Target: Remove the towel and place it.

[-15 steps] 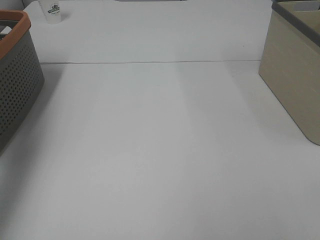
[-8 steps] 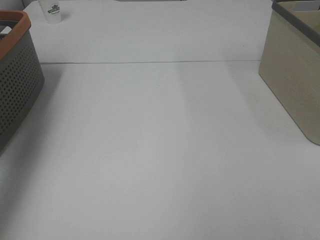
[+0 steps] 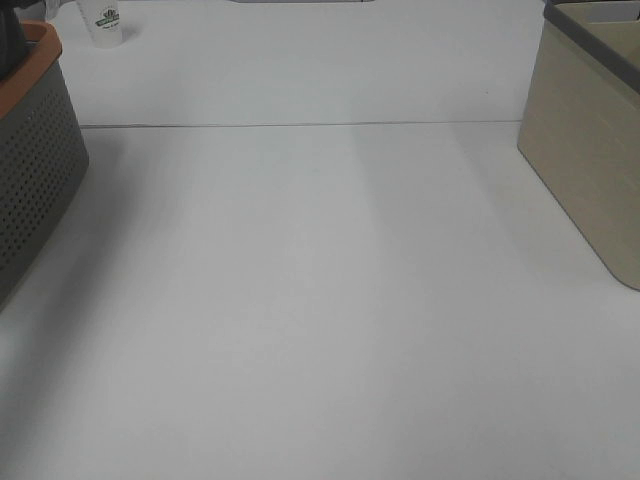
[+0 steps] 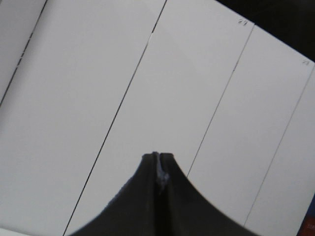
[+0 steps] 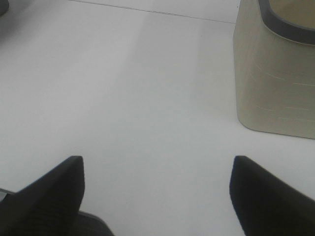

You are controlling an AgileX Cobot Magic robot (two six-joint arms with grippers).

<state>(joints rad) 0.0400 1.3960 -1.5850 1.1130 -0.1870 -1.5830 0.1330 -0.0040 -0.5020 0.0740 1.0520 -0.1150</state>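
Item, left pincer (image 4: 158,156): clenched, the two dark fingers pressed flat together with only a pale speck at the seam; its camera looks out on white panels with thin dark joints, so I cannot tell from there whether any cloth hangs below the tips. Item, right pincer (image 5: 157,160): released, fingers spread wide and holding nothing, hovering over the bare white table (image 3: 320,300) with the beige bin (image 5: 275,83) just ahead and to one side. Item, grey perforated basket (image 3: 35,170) with orange rim, at the left edge of the high view; paper cup (image 3: 106,22) behind it at the far edge; beige bin at the right edge, well apart from the basket. Item, change noted: a dark shape (image 3: 12,30) now stands above the basket's orange rim at the corner of the high view, where half a second ago the rim was uncovered and a pale patch showed inside; all else on the table lies as it did. Item, towel: not plainly visible in any view; the dark shape may be the cloth coming up or only my left arm over the basket, and it is cut off too closely to say which. Judgement: my left side is working at the basket, so the removal looks to be in hand but not finished; the placing is not yet begun, and the open middle of the table offers plenty of room for it.
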